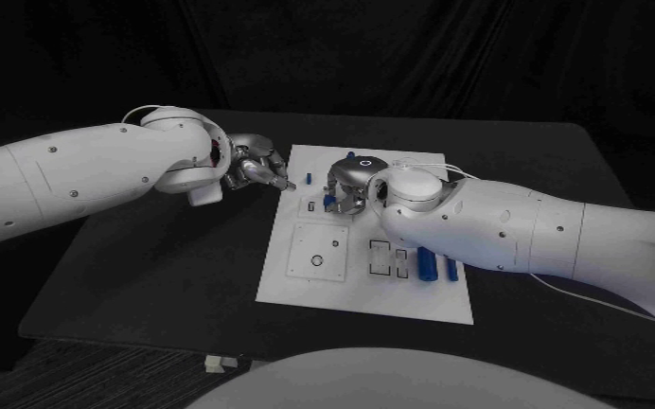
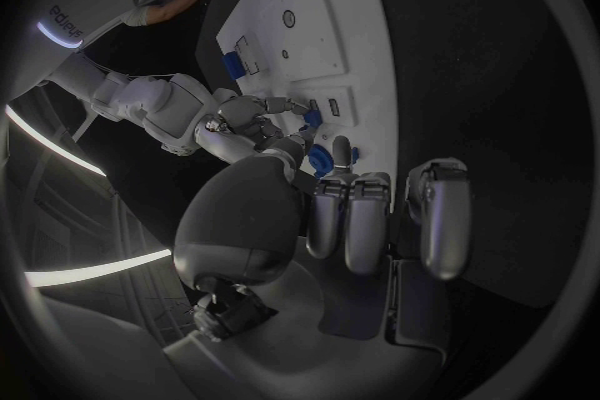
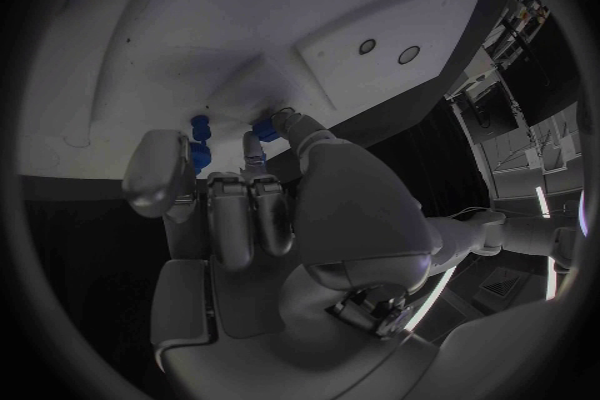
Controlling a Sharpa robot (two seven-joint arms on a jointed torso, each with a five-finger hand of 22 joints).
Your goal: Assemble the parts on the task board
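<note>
The white task board point(image 1: 358, 281) lies in the middle of the black table. My right hand point(image 1: 348, 182) is over its far part. In the right wrist view its thumb and a finger point(image 3: 255, 152) pinch a small blue part point(image 3: 265, 130) at the board's surface, with two more blue parts point(image 3: 199, 142) beside it. My left hand point(image 1: 254, 168) hovers at the board's far left corner, fingertips point(image 2: 340, 156) close to a blue part point(image 2: 321, 158). The left hand does not touch it. Two blue pegs point(image 1: 426, 264) lie on the board's near right.
The board carries a raised square plate with a hole point(image 1: 320, 253) and several rectangular slots point(image 1: 389, 259). My right forearm point(image 1: 519, 229) crosses the board's right side. Bare black table point(image 1: 164, 267) lies to the left of the board and in front of it.
</note>
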